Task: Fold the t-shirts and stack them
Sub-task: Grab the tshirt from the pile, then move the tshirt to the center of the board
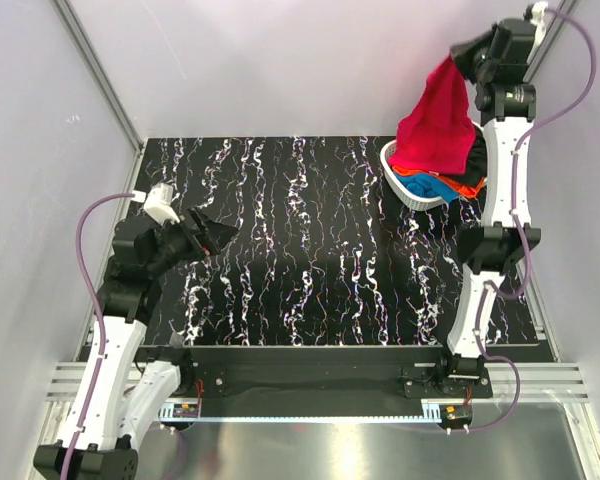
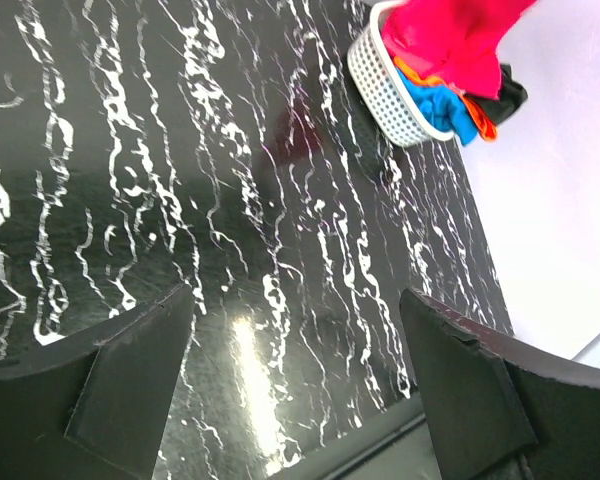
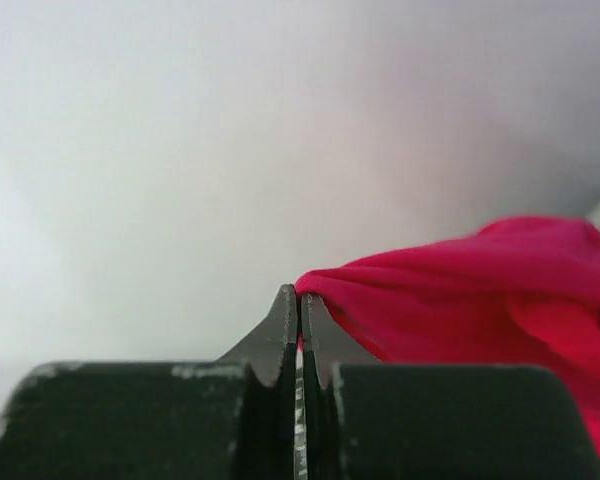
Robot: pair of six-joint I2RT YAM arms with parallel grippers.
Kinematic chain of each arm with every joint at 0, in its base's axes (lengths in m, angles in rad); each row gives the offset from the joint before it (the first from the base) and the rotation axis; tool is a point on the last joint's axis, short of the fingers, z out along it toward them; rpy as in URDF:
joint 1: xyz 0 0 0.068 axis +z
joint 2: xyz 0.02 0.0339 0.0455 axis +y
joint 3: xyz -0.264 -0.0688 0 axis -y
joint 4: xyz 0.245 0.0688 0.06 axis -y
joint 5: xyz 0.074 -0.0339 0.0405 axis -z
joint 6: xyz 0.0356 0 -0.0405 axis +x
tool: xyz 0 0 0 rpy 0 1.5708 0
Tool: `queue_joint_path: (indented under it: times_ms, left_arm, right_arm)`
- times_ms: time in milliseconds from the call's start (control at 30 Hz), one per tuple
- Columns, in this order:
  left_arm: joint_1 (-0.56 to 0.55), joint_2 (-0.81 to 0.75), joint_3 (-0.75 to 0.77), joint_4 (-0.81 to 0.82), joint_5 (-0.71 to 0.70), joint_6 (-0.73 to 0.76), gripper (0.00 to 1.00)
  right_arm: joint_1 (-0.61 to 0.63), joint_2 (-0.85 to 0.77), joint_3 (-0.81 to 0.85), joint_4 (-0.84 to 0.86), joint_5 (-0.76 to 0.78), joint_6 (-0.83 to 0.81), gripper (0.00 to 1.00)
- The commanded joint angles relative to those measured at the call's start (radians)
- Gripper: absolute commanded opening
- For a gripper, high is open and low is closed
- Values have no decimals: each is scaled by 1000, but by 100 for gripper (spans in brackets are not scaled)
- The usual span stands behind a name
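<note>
The left gripper (image 2: 295, 295) shows at 6 o'clock, fingers spread wide above the black, white-veined table (image 2: 180, 150). At 1 o'clock, a pinkish-red t-shirt (image 2: 450, 40) rises from a white lattice basket (image 2: 380, 85); a blue t-shirt (image 2: 445, 105), orange t-shirt (image 2: 485, 129) and black t-shirt (image 2: 510, 98) spill toward 3 o'clock.

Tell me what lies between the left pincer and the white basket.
Nothing but bare black marbled tabletop. From the left pincer to the basket no object sits on that stretch, as the top external and left wrist views both show.
</note>
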Motion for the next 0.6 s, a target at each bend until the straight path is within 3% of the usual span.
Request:
queue_joint_path:
  times_ms: [0,100,400,500,567]
  left_arm:
    - [-33,17,69,-9,-48,-22,90]
    - [-56,20,83,-21,-62,-19,90]
    - [-79,27,120,-41,-81,-24,90]
    - [-77,7,137,-66,-105,-16,90]
    - [-76,9,158,-117,-113,-8,89]
  right_arm:
    - [98,-217,97,64,-75,-18,0]
    - [179,-321,78,108,-89,-28,0]
    - [365,-524,-251,220,-172,1,0]
    - [376,-585,-430,217,-219,30,0]
    - [375,-644,-665,217,-227,53,0]
